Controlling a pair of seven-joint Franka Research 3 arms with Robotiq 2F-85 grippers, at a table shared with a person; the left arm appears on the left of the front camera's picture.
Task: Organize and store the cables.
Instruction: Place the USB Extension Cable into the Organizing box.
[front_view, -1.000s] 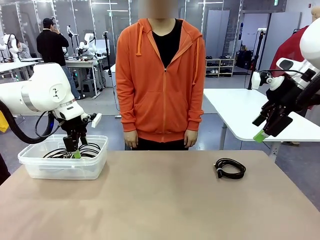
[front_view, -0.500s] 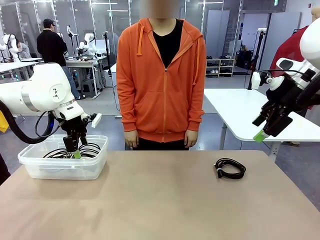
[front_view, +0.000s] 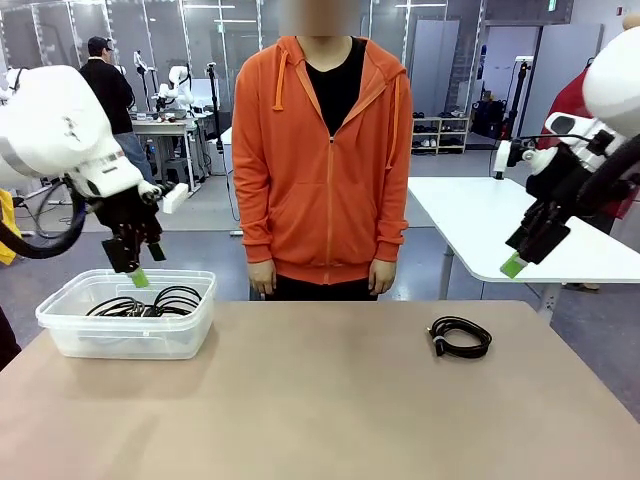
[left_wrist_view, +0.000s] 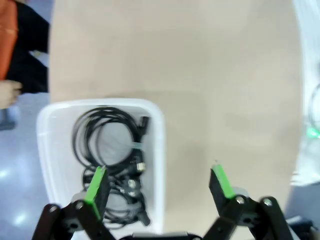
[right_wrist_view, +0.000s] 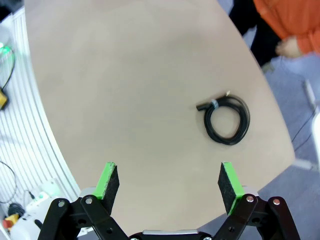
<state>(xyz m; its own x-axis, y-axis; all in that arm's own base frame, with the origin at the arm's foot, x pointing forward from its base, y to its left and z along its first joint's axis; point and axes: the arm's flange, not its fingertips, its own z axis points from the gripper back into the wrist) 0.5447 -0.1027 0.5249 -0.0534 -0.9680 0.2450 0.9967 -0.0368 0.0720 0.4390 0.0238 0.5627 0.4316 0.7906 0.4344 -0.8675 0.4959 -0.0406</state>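
- Left gripper (front_view: 134, 268): held in the air above the near side of the clear plastic bin (front_view: 60, 328), clear of its rim. Fingers (left_wrist_view: 95, 186) stand wide apart; nothing between them.
- Right gripper (front_view: 519, 256): raised high off the right end of the bench (front_view: 330, 400), well apart from everything on it. Fingers (right_wrist_view: 109, 180) wide apart and empty.
- Stored cables (front_view: 150, 301): black coils lie overlapping inside the bin at the left end of the bench. The left wrist view shows one large round coil (left_wrist_view: 107, 140) with smaller bundles and plug ends beneath it.
- Loose cable (front_view: 460, 336): one bound black coil lies flat on the bare bench, right of centre, near the far edge.
- Person in an orange hoodie (front_view: 322, 160): stands at the far side, arms hanging, hands off the bench.
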